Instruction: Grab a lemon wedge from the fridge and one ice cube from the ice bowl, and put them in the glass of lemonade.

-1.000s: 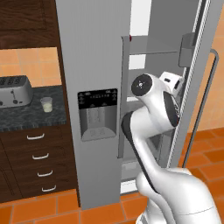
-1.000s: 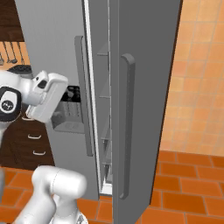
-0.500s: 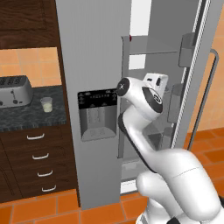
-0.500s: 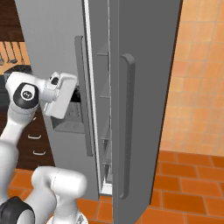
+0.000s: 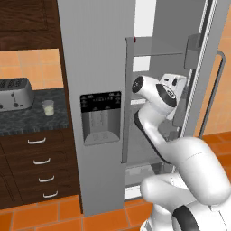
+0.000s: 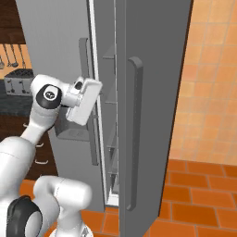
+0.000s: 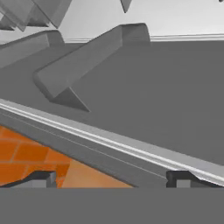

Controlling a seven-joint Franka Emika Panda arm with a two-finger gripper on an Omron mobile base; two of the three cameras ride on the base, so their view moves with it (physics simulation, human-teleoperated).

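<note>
Swinging further toward the open fridge [image 5: 97, 67] over the past second, the robot's white arm [image 5: 158, 131] had carried its hand from in front of the dispenser side up to the gap between the two doors. Nearest the cameras, the arm's bulky base rose from the orange tiled floor [image 6: 199, 185], its elbow bent in front of the fridge's lower shelves. The gripper [image 7: 113, 178] stood with its fingers [image 7: 41, 178] spread wide and nothing between them, pointed at the inner face of the grey door and its moulded door bins [image 7: 83, 61]. In the right base view, the hand [image 6: 84, 101] sat just beside the edge of the left door, near its long vertical handle [image 6: 85, 99]. The right door [image 6: 152, 92] stood swung open toward the camera. Beyond, the black dispenser panel [image 5: 100, 117] faced the room. Farther left, on the dark counter [image 5: 27, 119], the glass of lemonade [image 5: 48, 108] stood just beside a silver toaster [image 5: 16, 94], well apart from the arm. Dark wooden drawers [image 5: 38, 167] ran beneath. The lemon wedge could not be made out on the fridge shelves.
</note>
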